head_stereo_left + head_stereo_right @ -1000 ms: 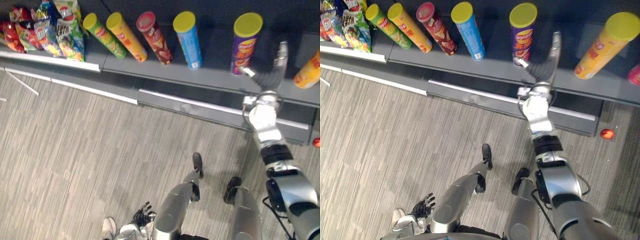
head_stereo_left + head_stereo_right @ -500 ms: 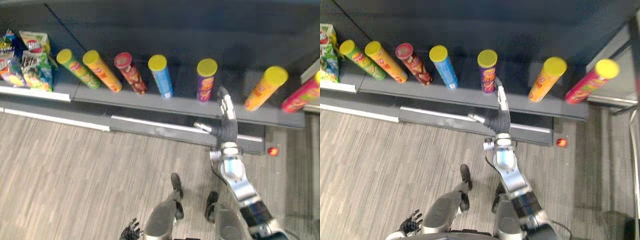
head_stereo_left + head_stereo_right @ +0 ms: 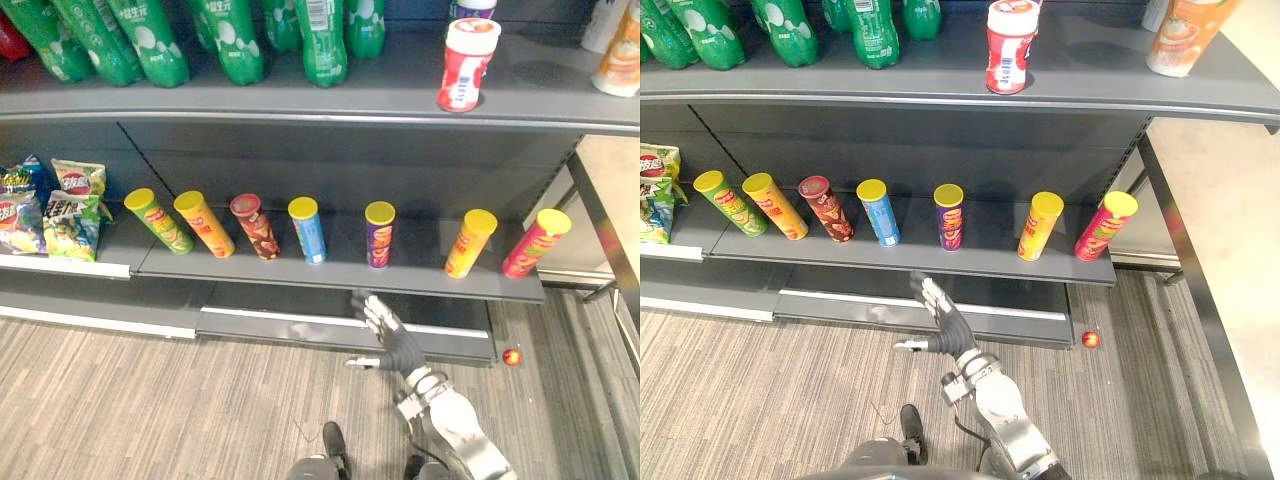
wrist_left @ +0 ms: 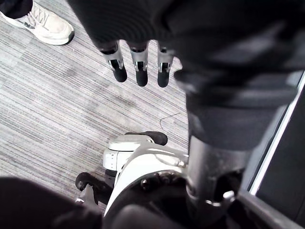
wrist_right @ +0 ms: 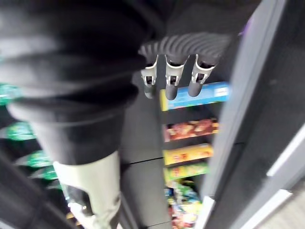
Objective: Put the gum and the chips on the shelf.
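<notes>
Bottles [image 3: 235, 40] of green plastic are running off the top edge on the upper shelf [image 3: 400, 82], where a squat red-and-white gum tub [image 3: 466, 62] is standing upright. Seven cylindrical chip cans [image 3: 379, 240] are lining the lower shelf [image 3: 425, 268], their print too small to make out. The right hand [image 3: 392, 338] is hovering before that shelf's edge, fingers straight and spread, gripping nothing. The left hand [image 4: 138, 67] is pointing straight, empty fingers at the striped carpet [image 4: 47, 105], near a person's white shoe [image 4: 40, 26], partly cropped.
</notes>
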{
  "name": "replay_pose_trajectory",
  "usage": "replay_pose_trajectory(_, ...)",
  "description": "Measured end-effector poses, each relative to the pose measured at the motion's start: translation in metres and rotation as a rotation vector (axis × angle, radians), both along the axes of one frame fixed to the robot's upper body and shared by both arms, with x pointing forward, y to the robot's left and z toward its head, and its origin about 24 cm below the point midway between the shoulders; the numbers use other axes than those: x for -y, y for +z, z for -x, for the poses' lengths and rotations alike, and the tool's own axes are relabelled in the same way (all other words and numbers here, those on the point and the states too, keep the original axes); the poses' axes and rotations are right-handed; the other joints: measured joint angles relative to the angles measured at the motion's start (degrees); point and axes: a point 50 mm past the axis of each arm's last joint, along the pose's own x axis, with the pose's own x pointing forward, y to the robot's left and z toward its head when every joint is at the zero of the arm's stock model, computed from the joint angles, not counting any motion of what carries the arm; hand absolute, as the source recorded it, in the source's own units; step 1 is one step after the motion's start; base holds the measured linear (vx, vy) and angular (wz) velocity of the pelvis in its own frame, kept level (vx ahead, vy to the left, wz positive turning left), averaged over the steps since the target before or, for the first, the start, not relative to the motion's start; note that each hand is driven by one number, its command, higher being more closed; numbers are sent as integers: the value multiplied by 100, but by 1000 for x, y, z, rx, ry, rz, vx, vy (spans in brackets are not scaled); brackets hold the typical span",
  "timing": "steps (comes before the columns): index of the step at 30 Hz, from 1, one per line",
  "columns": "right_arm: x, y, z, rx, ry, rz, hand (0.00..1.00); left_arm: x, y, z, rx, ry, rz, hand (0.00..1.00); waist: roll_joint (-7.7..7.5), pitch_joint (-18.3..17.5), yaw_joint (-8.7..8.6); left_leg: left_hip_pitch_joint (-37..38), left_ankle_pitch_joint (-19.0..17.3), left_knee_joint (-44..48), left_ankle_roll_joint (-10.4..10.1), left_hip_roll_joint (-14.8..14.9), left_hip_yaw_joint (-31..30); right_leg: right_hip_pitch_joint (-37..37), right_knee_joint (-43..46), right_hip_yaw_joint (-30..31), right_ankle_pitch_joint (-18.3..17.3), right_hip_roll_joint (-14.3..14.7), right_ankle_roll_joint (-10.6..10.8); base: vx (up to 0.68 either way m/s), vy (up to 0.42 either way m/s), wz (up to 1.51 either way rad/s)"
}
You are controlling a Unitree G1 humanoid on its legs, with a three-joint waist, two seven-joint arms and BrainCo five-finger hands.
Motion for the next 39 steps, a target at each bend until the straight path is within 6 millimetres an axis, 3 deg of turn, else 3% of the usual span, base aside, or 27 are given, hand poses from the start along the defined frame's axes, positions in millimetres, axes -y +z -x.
replay_pose_trajectory(4, 33, -58, 21, -266, -94, 156, 0, 0, -1, 4, -15, 19, 21, 0, -71, -41, 10, 141, -82, -2, 6, -63, -17, 170, -23, -2, 12, -47, 15, 106, 33, 1)
replay_pose_trajectory(7, 68, -98, 51, -528, -272, 209, 0, -2, -1, 9, -31, 56, 31, 0, -114, -105, -20, 162, -103, -4, 8, -106, -101, 251, -98, -42, 11, -63, 15, 67, 10, 9)
replay_pose_trajectory(10, 109, -131, 89, -865, -611, 123, 0, 3, -3, 15, -54, 135, 52, 0, -127, -111, -50, 340, -132, -8, -5, -143, -137, 441, -149, -63, 5, -87, 21, 45, 9, 5)
replay_pose_trajectory(13, 116, -137, 97, -926, -741, 81, 0, 4, -4, 20, -76, 175, 61, 0, -152, -180, -125, 383, -136, -8, -10, -141, -143, 496, -204, -79, -2, -84, 28, 0, 0, 0)
replay_pose_trajectory(20, 124, -143, 107, -1028, -905, 82, 0, 6, -7, 26, -131, 231, 41, 0, -136, -211, -126, 441, -124, -9, 5, -173, -224, 637, -301, -199, -22, -109, 80, -12, 15, 7)
replay_pose_trajectory(26, 119, -147, 114, -1094, -992, 42, 0, -1, -7, 23, -173, 245, -43, 0, -266, -235, -128, 444, -142, -8, 15, -205, -260, 697, -374, -233, -9, -128, 96, 17, 13, 4)
replay_pose_trajectory(39, 118, -149, 116, -1117, -1028, 49, 0, -4, -6, 22, -170, 184, -61, 0, -288, -230, -138, 781, -230, -8, -46, -208, -123, 1002, -396, -155, 13, -134, 76, 42, 5, -5)
